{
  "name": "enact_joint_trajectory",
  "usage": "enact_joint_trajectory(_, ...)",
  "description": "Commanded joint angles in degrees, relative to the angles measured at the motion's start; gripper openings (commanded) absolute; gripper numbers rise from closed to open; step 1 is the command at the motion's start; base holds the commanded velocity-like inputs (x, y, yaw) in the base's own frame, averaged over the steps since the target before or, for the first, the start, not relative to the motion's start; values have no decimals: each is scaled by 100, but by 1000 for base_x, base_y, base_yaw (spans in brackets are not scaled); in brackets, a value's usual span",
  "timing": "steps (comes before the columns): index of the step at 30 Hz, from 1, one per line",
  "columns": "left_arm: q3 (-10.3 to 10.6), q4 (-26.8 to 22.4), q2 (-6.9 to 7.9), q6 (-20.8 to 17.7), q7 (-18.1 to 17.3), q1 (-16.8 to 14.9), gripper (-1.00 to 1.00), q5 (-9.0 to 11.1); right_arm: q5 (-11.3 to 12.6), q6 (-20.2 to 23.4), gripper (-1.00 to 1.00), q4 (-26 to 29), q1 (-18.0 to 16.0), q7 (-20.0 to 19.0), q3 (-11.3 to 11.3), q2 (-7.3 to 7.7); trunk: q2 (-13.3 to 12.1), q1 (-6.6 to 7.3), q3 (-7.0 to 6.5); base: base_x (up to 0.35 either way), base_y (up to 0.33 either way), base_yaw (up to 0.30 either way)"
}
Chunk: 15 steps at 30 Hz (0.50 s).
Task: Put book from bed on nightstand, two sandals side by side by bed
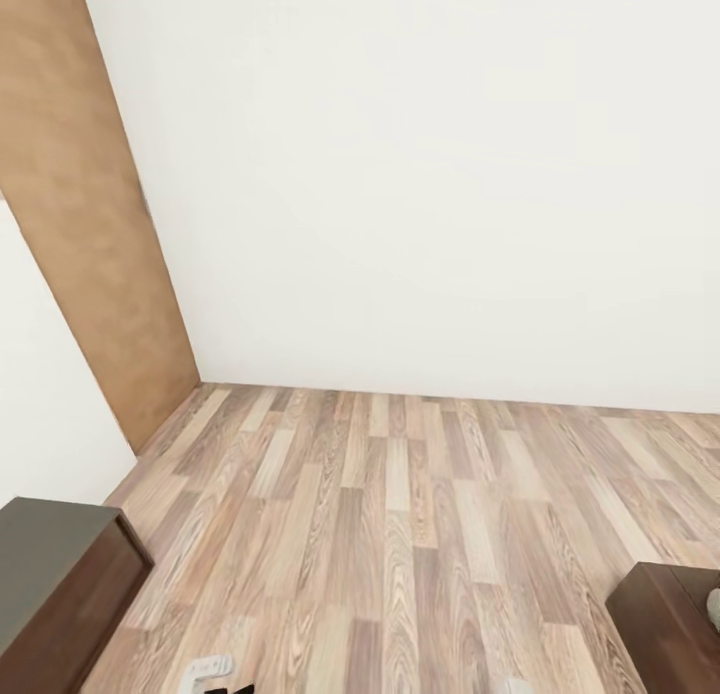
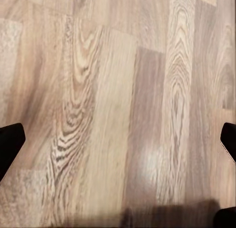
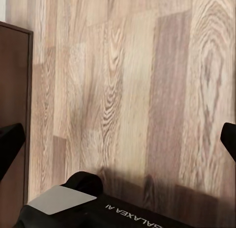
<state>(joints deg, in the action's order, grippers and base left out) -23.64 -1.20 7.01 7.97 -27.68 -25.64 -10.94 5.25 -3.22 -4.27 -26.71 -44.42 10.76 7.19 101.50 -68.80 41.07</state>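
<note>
The book, the bed and the two sandals are out of view. I face a corner of the bedroom with white walls and a wood-plank floor. My left gripper hangs over bare planks, its dark fingertips spread far apart with nothing between them. My right gripper is open over the floor too, beside a dark brown wooden cabinet side. I cannot tell whether that cabinet is a nightstand.
A brown wooden door stands at the left of the corner. A low dark cabinet sits at the lower left and another dark brown piece at the lower right. My robot base shows below the right gripper.
</note>
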Motion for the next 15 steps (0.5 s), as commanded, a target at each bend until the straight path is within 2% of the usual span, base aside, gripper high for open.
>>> enact_joint_trajectory(1,-44,5,2,30,-10,-3,100,-61,55,-31,100,-30,-12,-22,-22,1,2,-3,5,330,0,-104)
enact_joint_trajectory(10,-44,5,-1,31,-10,-3,100,-61,55,-29,100,-30,-12,-22,-22,1,2,-3,5,330,0,-20)
enact_joint_trajectory(15,-50,5,-52,31,-10,-5,100,-58,55,-30,100,-30,-10,-20,-22,1,2,-3,5,330,0,-1)
